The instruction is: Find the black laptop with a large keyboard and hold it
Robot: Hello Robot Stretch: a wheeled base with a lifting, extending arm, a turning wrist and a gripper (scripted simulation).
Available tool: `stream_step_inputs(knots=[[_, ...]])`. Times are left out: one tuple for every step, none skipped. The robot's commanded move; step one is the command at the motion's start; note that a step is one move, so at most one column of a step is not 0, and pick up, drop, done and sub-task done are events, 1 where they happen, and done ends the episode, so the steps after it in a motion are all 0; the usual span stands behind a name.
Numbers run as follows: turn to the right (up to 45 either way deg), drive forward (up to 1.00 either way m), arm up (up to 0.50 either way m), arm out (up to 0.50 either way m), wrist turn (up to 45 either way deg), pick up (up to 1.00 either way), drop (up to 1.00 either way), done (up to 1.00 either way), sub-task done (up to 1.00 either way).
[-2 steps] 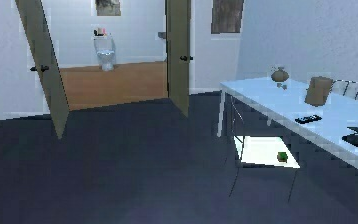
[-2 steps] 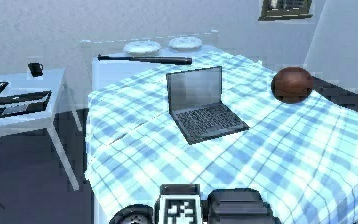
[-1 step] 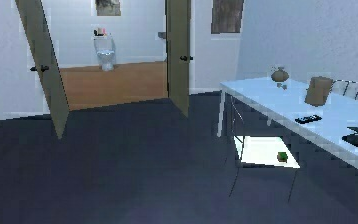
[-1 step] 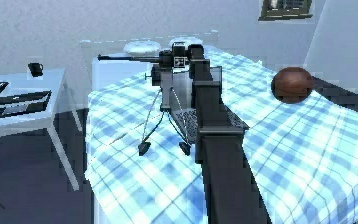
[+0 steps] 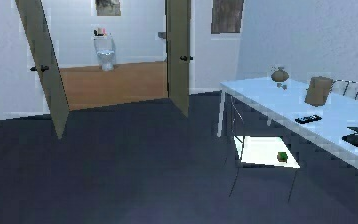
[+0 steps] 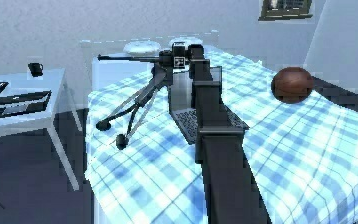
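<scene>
reaching far across the bed [image 6: 307, 150] with the arm [image 6: 222, 160], probably to bring the gripper [image 6: 112, 132] near the open laptop [image 6: 190, 124] at the middle of the bed. lying flat on the checked cover with its greyish lid raised toward the bed's head, so stable enough, though soft bedding may give under a press. thin fingers angled down onto the cover on the side of that laptop nearer the bed's table edge. cannot tell the gripper's state, nor whether anything is held, with only bedding behind its far end.

hard to say which machine fits the task. also a flat black laptop [image 6: 17, 101] with a wide keyboard on the white table [image 6: 52, 85] just beside the bed, cut off at the edge and sharing that top with a dark mug [image 6: 35, 68]. by colour and keyboard perhaps the better match, but out of the fingers' line; judged a likely mix-up to guard against.

most of the bed's laptop hidden behind the arm's bar, keys barely made out. brown ball [image 6: 292, 83] resting on the bed's far side, well apart from the gripper, and a pillow [image 6: 142, 45] at the bed's head.
</scene>
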Motion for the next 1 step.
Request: stream_step_inputs(knots=[[0.0,0.00,0.00,0.00,45.0,0.00,0.00,0.00,0.00]])
